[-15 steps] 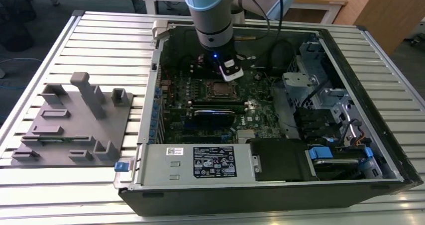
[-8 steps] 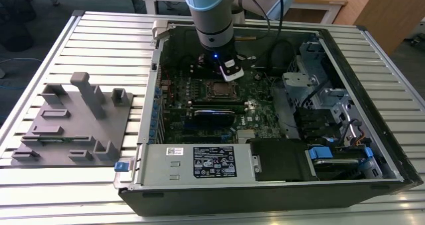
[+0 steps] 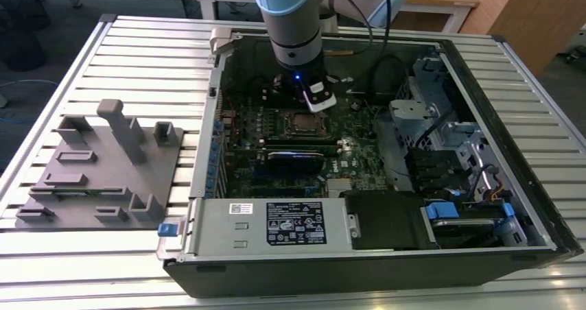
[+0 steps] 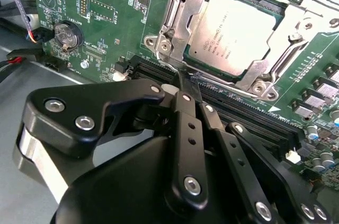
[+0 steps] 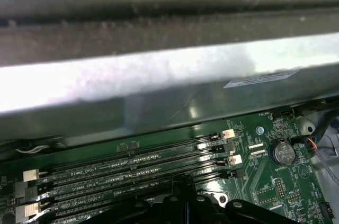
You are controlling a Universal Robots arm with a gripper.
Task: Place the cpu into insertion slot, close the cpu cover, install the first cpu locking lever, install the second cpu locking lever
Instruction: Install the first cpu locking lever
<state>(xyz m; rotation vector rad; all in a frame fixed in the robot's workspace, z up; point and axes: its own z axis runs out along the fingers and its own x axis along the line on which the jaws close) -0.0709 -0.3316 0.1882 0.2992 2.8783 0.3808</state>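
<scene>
The cpu (image 4: 235,28) lies flat in the insertion slot (image 4: 159,44), its silver-grey top showing through the window of the cpu cover (image 4: 177,20). The cover is down over it. In the second wrist view my gripper (image 4: 186,78) has its black fingers (image 4: 185,113) shut together, and their tips are at the socket's near edge, beside a thin metal lever rod (image 4: 222,85). I cannot tell whether the tips touch the rod. In the exterior view the gripper (image 3: 316,106) hangs just behind the cpu (image 3: 301,123) inside the open computer case.
Long black memory slots (image 4: 249,113) run beside the socket, close to the fingertips. A coin battery (image 4: 69,34) sits on the green board. The case wall (image 5: 159,75) rises close by. A grey fixture tray (image 3: 101,166) stands at the exterior view's left, and a drive cage (image 3: 430,118) at its right.
</scene>
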